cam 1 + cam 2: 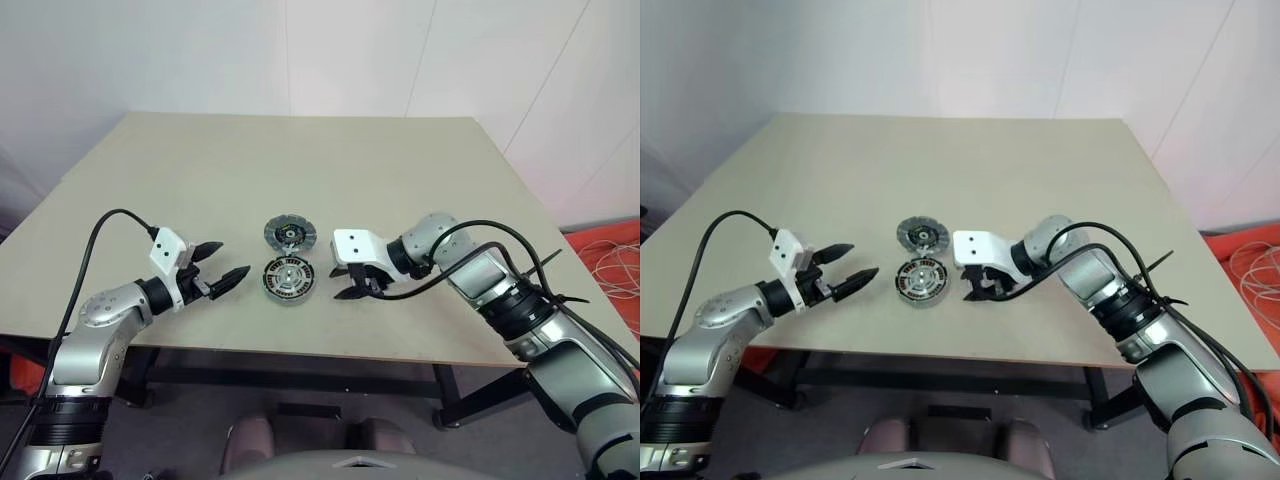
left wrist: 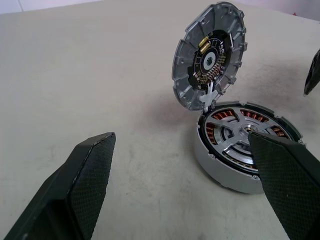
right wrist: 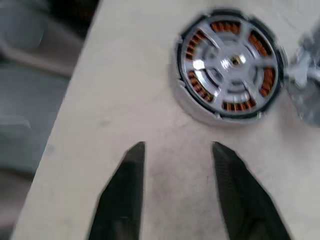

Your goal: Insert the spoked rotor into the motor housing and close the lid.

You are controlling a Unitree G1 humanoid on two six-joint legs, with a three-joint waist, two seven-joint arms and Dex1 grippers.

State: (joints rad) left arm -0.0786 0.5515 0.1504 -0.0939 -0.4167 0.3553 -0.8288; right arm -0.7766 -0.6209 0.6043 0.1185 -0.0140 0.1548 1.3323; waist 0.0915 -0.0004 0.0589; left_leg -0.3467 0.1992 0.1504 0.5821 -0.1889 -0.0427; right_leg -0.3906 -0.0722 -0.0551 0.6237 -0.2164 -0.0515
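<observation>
The motor housing (image 1: pixel 288 280) sits near the table's front edge, its grey wall (image 2: pixel 220 172) resting on the tabletop. The spoked rotor (image 3: pixel 230 62) lies inside it, with silver spokes and a black rim, and copper windings show through the gaps. The lid (image 2: pixel 210 62) stands open and tilted up at the housing's far edge, its dark ribbed inner face in view. My left gripper (image 1: pixel 232 259) is open just left of the housing, pointing at it, with nothing held. Close on the housing's right side, my right gripper (image 1: pixel 340 285) is open and holds nothing.
The beige table (image 1: pixel 300 160) stretches far behind the housing. Its front edge runs close below both grippers. A black cable (image 1: pixel 100 225) loops off my left arm, and more cables hang on the right arm.
</observation>
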